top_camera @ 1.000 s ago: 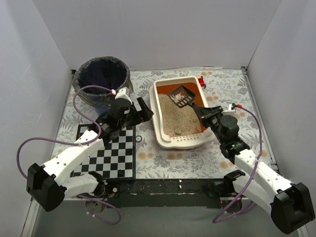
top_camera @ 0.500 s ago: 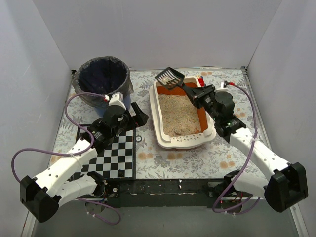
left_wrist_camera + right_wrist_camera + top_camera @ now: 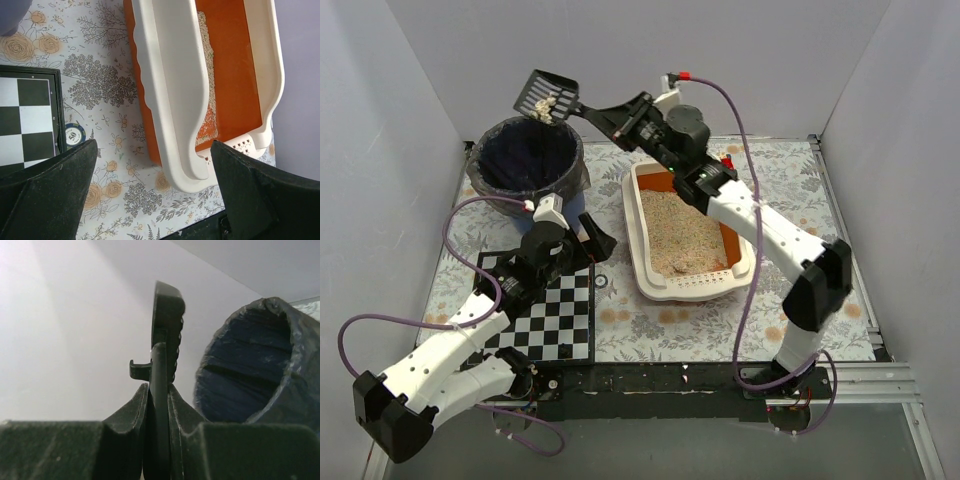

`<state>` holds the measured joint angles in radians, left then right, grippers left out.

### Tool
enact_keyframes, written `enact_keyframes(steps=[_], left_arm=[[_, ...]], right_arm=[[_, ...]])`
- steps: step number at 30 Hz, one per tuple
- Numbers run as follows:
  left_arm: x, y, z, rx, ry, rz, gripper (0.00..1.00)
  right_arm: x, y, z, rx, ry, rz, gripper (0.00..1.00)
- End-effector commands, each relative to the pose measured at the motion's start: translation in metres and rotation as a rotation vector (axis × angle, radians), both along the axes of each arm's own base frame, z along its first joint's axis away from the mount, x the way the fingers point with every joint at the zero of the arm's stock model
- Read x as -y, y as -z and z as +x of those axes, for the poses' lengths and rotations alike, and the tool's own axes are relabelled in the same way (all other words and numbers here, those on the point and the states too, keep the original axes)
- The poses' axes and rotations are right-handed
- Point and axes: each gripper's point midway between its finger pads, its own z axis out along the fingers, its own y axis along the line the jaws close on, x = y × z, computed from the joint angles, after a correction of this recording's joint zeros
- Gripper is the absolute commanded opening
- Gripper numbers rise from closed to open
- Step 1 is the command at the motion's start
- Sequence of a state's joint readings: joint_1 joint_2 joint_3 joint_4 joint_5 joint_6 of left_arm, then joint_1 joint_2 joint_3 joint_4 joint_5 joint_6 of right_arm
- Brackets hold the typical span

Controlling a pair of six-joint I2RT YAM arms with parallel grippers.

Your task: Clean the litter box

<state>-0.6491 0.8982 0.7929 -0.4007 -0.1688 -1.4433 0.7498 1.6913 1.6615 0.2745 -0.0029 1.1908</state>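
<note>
Right arm stretched up and across to the far left. Right hand [image 3: 610,117] clamped on the handle of a black scoop [image 3: 548,97]. Wrist view: both fingers [image 3: 131,415] pressed flat against the handle, scoop seen edge-on.

Scoop held high, level or nearly so, with pale clumps [image 3: 546,104] in its slotted pan. It sits by the far rim of the bin [image 3: 525,165]. Over the mouth or just past it: cannot tell. The bin is round with a dark bag liner and stands at the far left corner of the surface [image 3: 790,190]. Bin interior too dark to read.

Litter box [image 3: 655,255] flat on the surface, right of centre, long axis running near to far, slotted ledge at the near end. Litter [image 3: 680,235] covers the middle and near part. Orange floor bare at the far end and along the right side.

Left hand [image 3: 152,147] raised, just left of the box, at the far right corner of the checkerboard [image 3: 545,305]. Fingers spread wide, nothing between them. Wrist view: the box's left rim runs between the two fingers. Well above the surface, not touching it.

Small round chip [image 3: 75,134] lies between checkerboard and box, touching neither. Small red item [image 3: 728,163] just beyond the box's far right corner; kind unclear.
</note>
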Motion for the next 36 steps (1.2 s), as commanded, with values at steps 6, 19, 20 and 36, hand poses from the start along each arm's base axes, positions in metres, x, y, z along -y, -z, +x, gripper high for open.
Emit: enact_keyframes(steps=[6, 19, 20, 36], left_arm=[[-0.013, 0.001, 0.000, 0.009, -0.046, 0.027, 0.98], [-0.015, 0.002, 0.001, 0.000, -0.057, 0.041, 0.98], [-0.015, 0.001, 0.001, 0.002, -0.058, 0.041, 0.98], [-0.017, -0.008, 0.007, 0.008, -0.086, 0.043, 0.98]], right_arm=[[-0.082, 0.020, 0.009, 0.581, -0.139, -0.394, 0.01], [-0.083, 0.016, -0.022, 1.371, -0.117, -0.690, 0.01], [-0.085, 0.016, -0.024, 1.448, -0.130, -0.723, 0.01], [-0.072, 0.008, -0.041, 1.808, 0.155, -0.931, 0.01]])
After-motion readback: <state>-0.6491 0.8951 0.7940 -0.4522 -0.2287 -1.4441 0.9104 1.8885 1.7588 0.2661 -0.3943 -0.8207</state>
